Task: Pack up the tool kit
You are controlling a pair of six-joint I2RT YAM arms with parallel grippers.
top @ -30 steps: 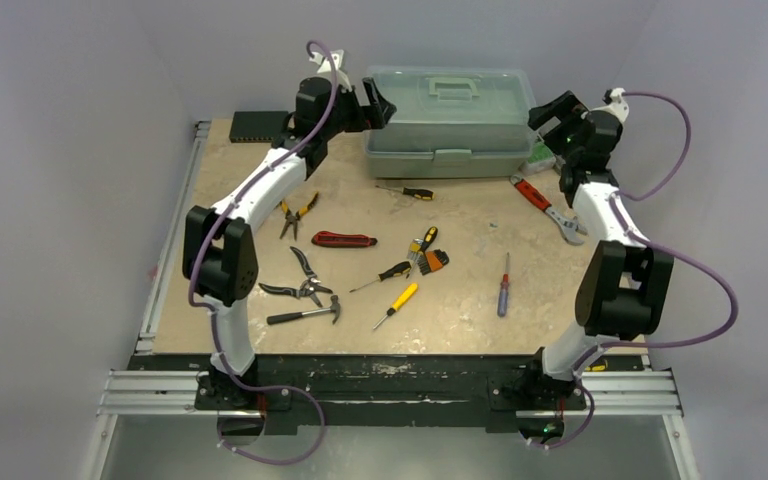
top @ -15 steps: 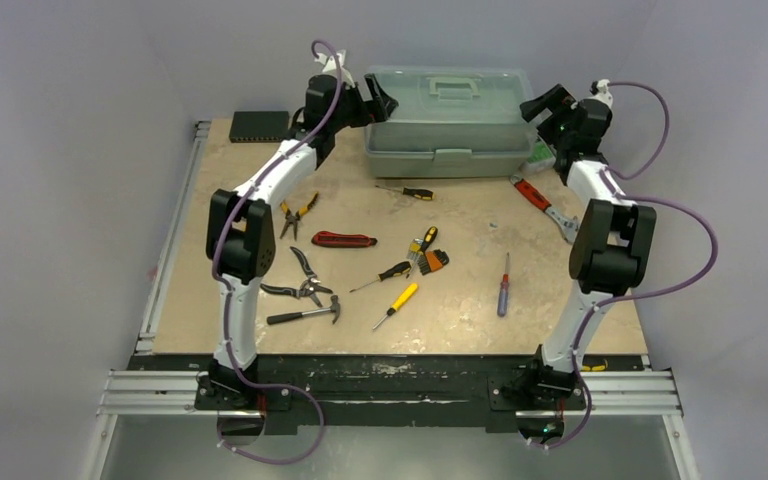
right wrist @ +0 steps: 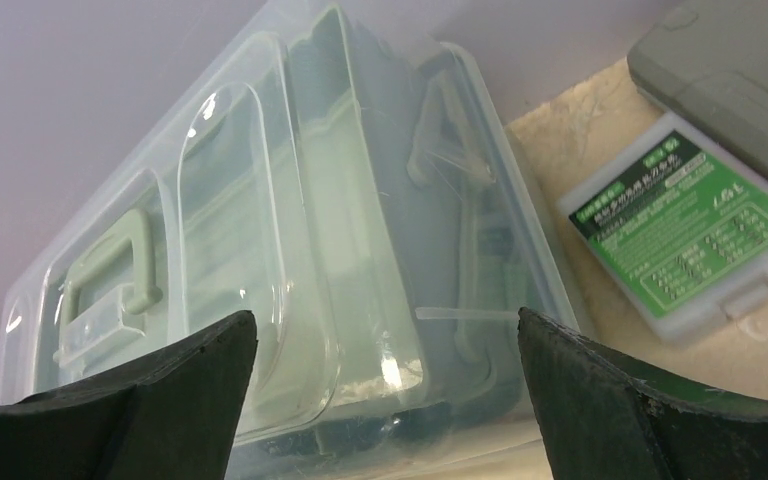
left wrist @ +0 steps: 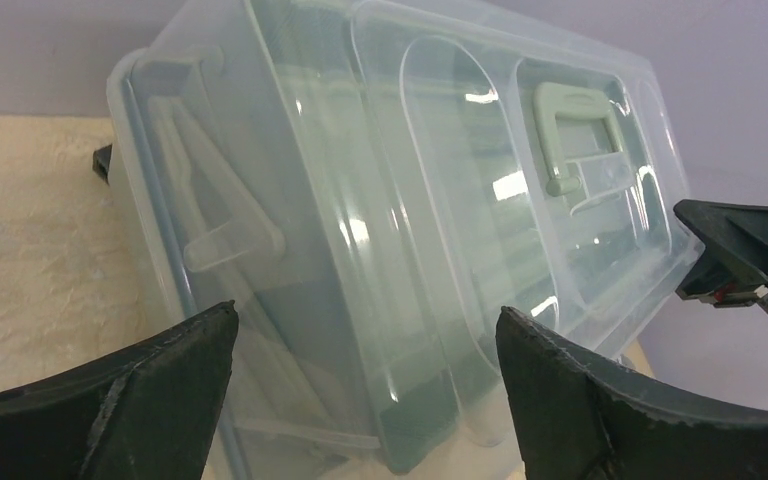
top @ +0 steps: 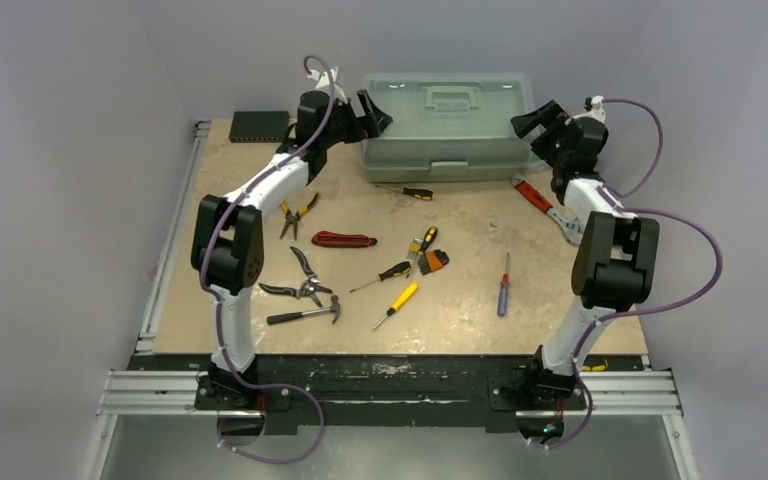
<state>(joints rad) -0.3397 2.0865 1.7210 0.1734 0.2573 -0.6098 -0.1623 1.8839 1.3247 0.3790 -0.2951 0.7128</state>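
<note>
The large sage-green plastic toolbox with translucent lid [top: 448, 125] stood closed in the upper centre of the frame, at the far side of the beige bench [top: 480, 300]. The left claw [top: 378, 110] was wide open beside its left end, the right claw [top: 525, 121] wide open beside its right end, both gripping nothing. The small hand tools [top: 343, 239] lay scattered in the middle of the frame.

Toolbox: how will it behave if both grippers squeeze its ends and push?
Likely light: tools such as the hammer lie outside the toolbox. Its glossy lid may slip or flex under pressure. Low and wide, it probably won't tip.
</note>
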